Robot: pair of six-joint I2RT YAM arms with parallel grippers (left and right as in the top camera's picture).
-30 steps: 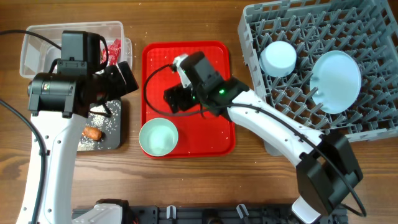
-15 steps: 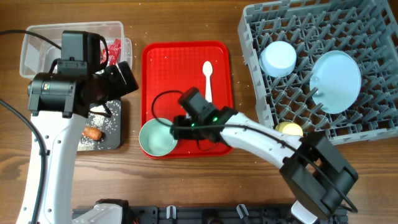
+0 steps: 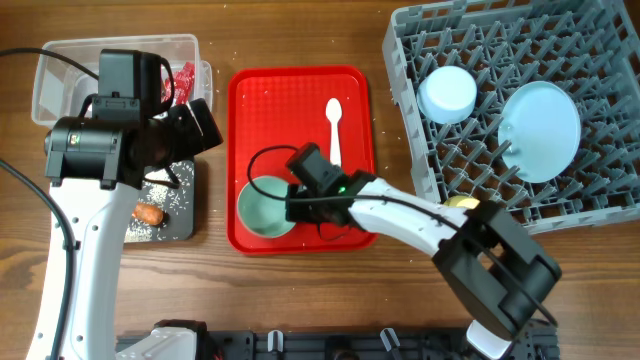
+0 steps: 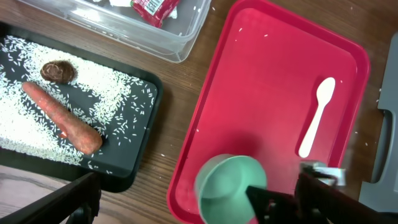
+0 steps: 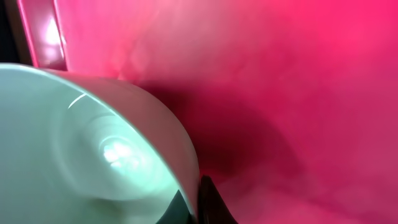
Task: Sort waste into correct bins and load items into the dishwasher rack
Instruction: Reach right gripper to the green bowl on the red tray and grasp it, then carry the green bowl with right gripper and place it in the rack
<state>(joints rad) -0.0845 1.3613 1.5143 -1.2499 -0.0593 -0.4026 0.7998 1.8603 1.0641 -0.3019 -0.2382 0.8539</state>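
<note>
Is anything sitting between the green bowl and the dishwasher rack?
No; the small yellow cup is just inside the dishwasher rack's near left corner, partly under the right arm. The white spoon lies farther back on the red tray, off the pale-green bowl's straight line. Lifted, the bowl likely clears both.

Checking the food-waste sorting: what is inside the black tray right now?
The black tray holds an orange carrot, a small brown lump and scattered rice. Its left end lies out of frame, unseen.
</note>
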